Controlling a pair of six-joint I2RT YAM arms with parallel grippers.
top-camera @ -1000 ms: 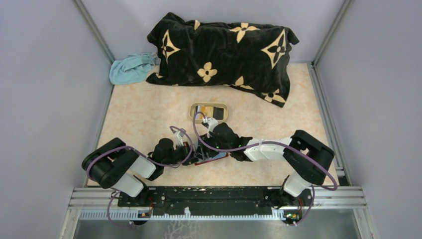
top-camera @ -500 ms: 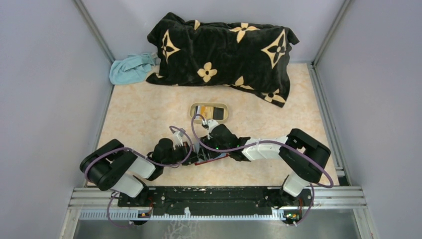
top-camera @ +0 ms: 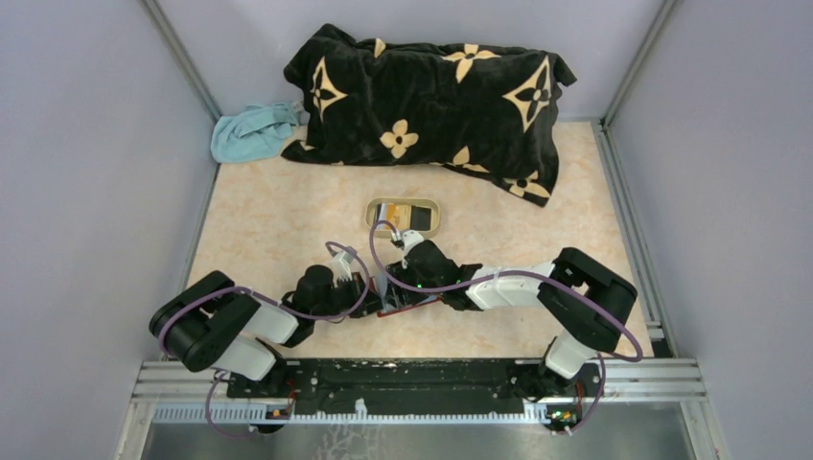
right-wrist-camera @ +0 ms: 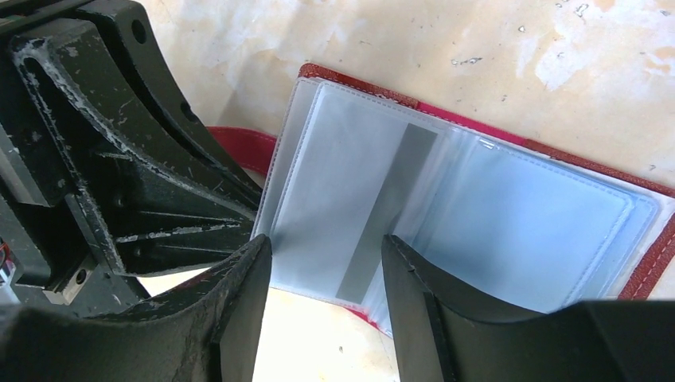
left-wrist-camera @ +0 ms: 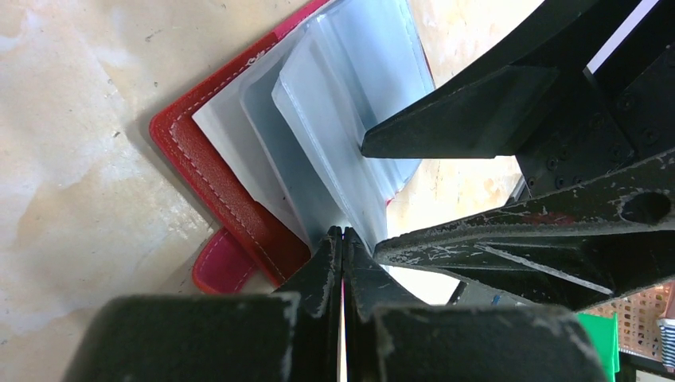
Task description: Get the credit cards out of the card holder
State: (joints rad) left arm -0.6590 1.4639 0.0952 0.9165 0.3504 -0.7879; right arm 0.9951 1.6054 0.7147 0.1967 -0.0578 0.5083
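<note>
Card holder (left-wrist-camera: 227, 195): dark red folding wallet, lying open on the worktop (top-camera: 288, 220) near its front edge, between the two arms. Clear sleeves (left-wrist-camera: 334, 119) fanned upward; red tab (left-wrist-camera: 223, 267) at one corner.

Far left, back: teal cloth (top-camera: 251, 132), bunched, well apart from the work.

Left of centre: left pincer (left-wrist-camera: 342, 235), fingers pressed fully together, tips at the edge of the sleeves just beside the tab. Whether a sleeve leaf is nipped between them cannot be told.

Centre: credit card (right-wrist-camera: 334, 199), pale with a grey stripe, inside a clear sleeve, not yet drawn out.

Right of centre: right pincer (right-wrist-camera: 325, 243), fingers apart at a moderate gap, straddling the open edge of that sleeve and gripping nothing; just beside the left pincer.

Behind the card holder: tray (top-camera: 368, 216), beige oval, with other cards (top-camera: 412, 213) lying in it.

Rear: blanket (top-camera: 431, 96), black with gold flowers.

Hazards, as judged:
- The right pincer may close on sleeve plastic together with the credit card. The sleeve then comes along, and the whole wallet lifts or slews.
- The left hold sits at one edge only. If it pins nothing, a pull drags the card holder across the worktop.
- Plastic looks slick and floppy. On a shallow bite the card may slip free or stay seated.
- Both pincers are nearly touching. A small misaim knocks one against the other and disturbs the sleeves.
</note>
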